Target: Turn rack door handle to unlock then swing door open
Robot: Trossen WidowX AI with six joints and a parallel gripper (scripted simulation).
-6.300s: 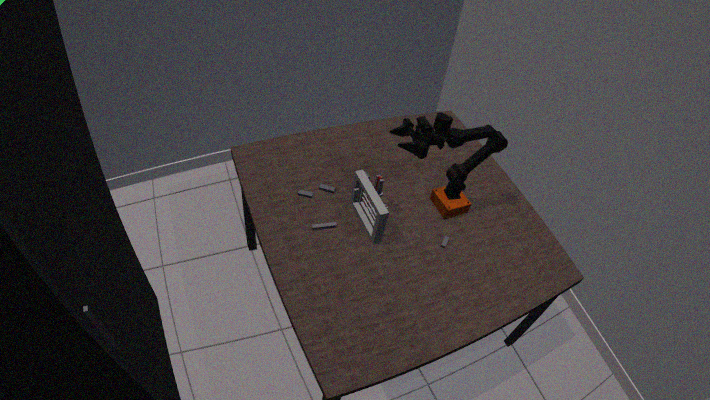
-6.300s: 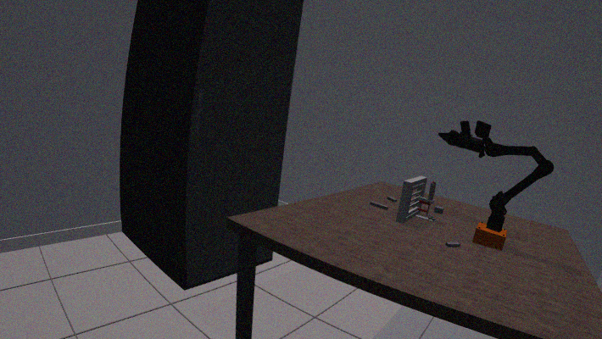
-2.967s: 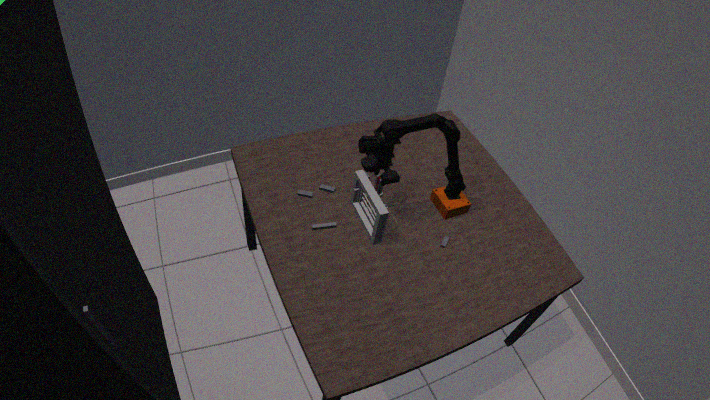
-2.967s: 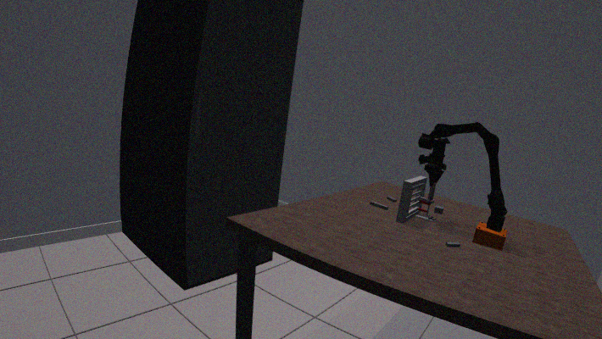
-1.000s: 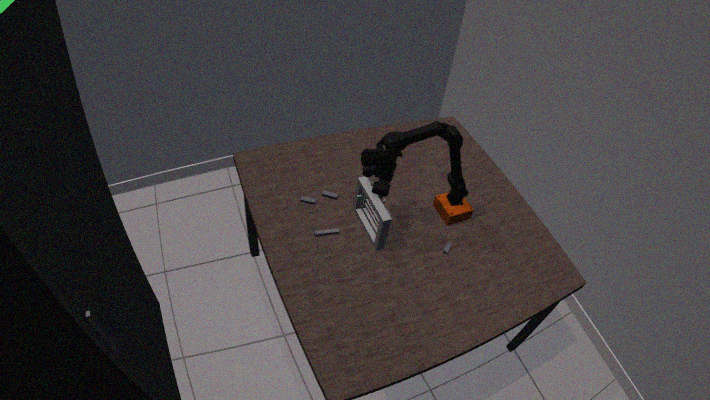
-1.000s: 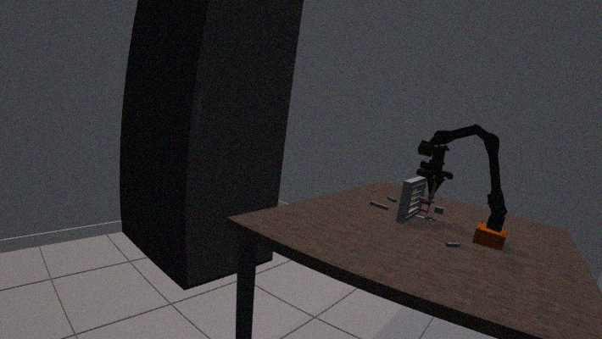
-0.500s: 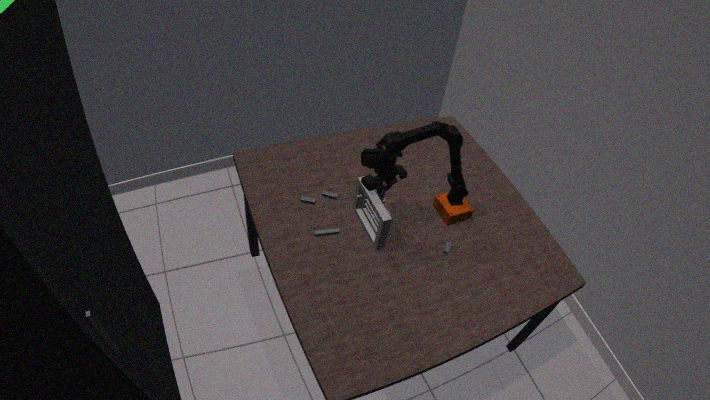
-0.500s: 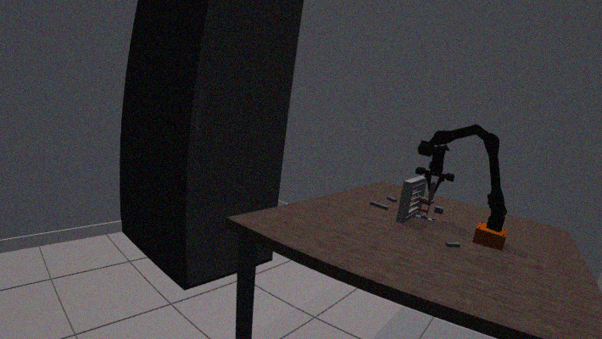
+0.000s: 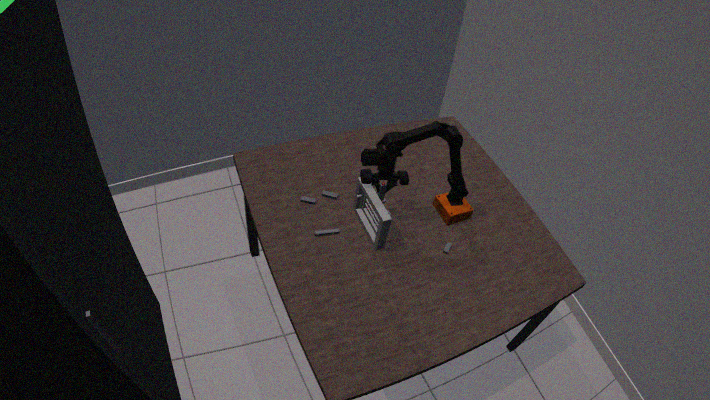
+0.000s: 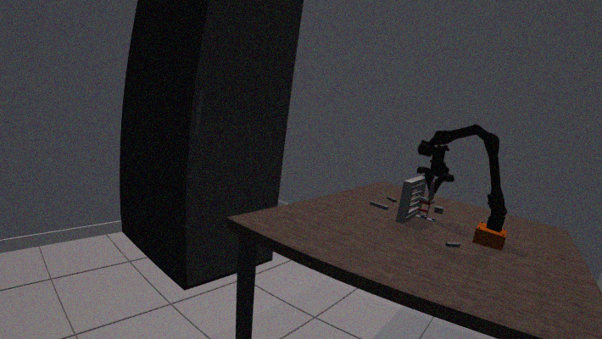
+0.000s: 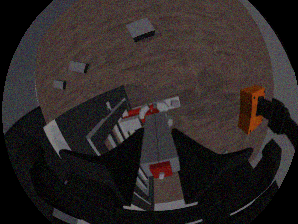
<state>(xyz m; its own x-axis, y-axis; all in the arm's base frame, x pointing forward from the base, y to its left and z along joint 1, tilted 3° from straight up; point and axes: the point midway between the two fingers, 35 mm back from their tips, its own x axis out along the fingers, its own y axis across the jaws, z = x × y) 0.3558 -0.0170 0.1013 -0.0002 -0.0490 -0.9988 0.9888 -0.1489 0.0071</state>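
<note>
The grey rack frame [image 9: 383, 234] [image 10: 405, 200] stands upright on the table [image 9: 425, 300] [image 10: 360, 237]. My gripper [image 9: 382, 192] [image 10: 430, 199] [image 11: 157, 132] points down on the arm's side of the frame. It is shut on the door's upright handle. The handle [image 11: 159, 145] is a grey bar with a red piece near its end, between the two dark fingers in the wrist view. Red and white door parts [image 10: 424, 209] [image 11: 145, 111] show below the fingers, standing out from the frame. The fingers and arm hide much of the door, so its exact opening angle cannot be told.
Small grey blocks lie behind the frame, such as one block [image 9: 327, 232] [image 10: 378, 205] and others [image 9: 308, 200] [image 9: 330, 195]. Another block [image 9: 447, 247] [image 10: 453, 244] lies near the orange arm base [image 9: 452, 209] [image 10: 489, 236] [image 11: 250, 110].
</note>
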